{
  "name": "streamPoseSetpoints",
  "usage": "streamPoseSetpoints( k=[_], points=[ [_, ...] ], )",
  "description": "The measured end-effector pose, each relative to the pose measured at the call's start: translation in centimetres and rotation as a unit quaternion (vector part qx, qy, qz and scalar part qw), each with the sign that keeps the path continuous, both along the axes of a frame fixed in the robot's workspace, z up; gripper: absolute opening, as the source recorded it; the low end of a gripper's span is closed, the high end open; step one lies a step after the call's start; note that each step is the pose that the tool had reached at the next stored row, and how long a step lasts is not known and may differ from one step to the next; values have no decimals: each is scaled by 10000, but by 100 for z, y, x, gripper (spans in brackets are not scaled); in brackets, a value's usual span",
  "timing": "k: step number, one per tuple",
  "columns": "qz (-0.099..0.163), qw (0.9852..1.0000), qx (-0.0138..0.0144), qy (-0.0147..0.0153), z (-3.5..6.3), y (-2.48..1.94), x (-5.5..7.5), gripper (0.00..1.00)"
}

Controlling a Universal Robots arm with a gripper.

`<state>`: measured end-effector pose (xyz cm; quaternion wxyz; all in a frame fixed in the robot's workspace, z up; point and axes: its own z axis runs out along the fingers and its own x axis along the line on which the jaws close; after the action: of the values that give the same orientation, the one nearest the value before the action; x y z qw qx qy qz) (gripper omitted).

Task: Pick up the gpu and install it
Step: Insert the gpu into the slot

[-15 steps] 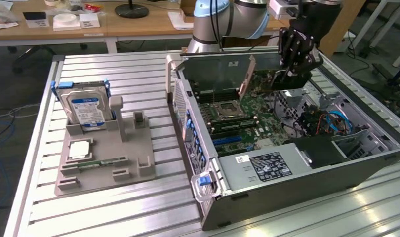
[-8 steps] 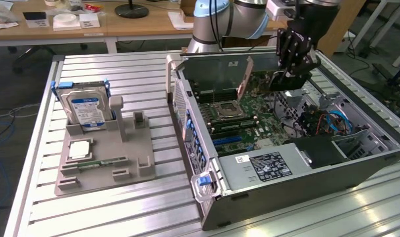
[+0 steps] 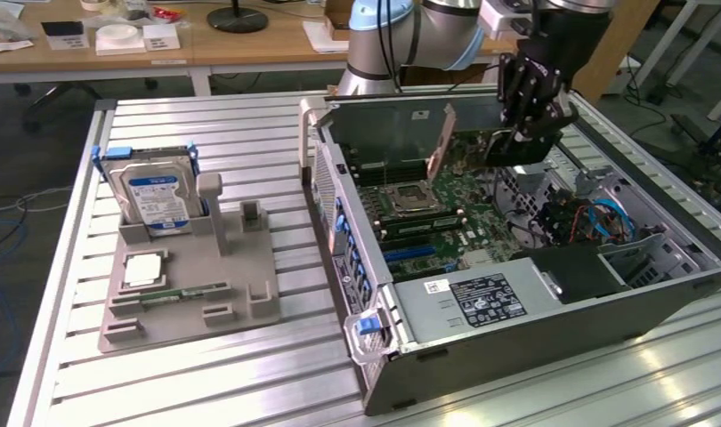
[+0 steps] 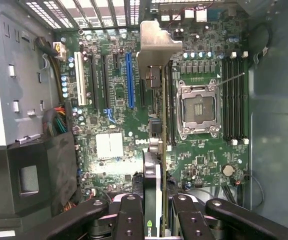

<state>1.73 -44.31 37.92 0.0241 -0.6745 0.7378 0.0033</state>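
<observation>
Where the work rests: a slatted aluminium table (image 3: 218, 374). It carries the parts holder on the exterior view's left and the computer on its right.
Computer case (image 3: 538, 347): lies on its side with the side panel off, so the board faces upward and can be reached from above.
Robot arm (image 3: 432, 27): reaches over the case's far wall and down into the open bay.
Motherboard (image 4: 114, 90): lies flat on the case floor, with its expansion slots running parallel to one another.
Parts holder (image 3: 206, 267): a grey fixture with upright pockets that keep components on edge for a top-down grasp.
Hard drive (image 3: 157, 196): stands in its pocket, well apart from the case.
Gripper (image 4: 156, 222): closed on the gpu, with the fingers clamping its two flat faces.
Gpu (image 4: 153, 167): held edge-on above the board, between the blue slot (image 4: 129, 80) and the CPU socket (image 4: 198, 107). Its metal bracket (image 4: 156, 42) points toward the case's vented rear wall, and its length runs parallel to the slots. Judged not yet seated.
Memory stick (image 3: 176, 291): lies in the holder, untouched.
</observation>
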Motion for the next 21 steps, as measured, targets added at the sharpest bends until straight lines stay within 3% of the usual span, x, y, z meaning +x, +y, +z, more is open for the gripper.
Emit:
streamPoseSetpoints(
  k=[6,12,21],
  points=[
    [0,10000,0,0,-5,-45,-36,27],
    [-3,10000,-1,-9,-24,-52,-157,27],
    [-3,10000,0,-9,-101,-96,-212,27]
  ],
)
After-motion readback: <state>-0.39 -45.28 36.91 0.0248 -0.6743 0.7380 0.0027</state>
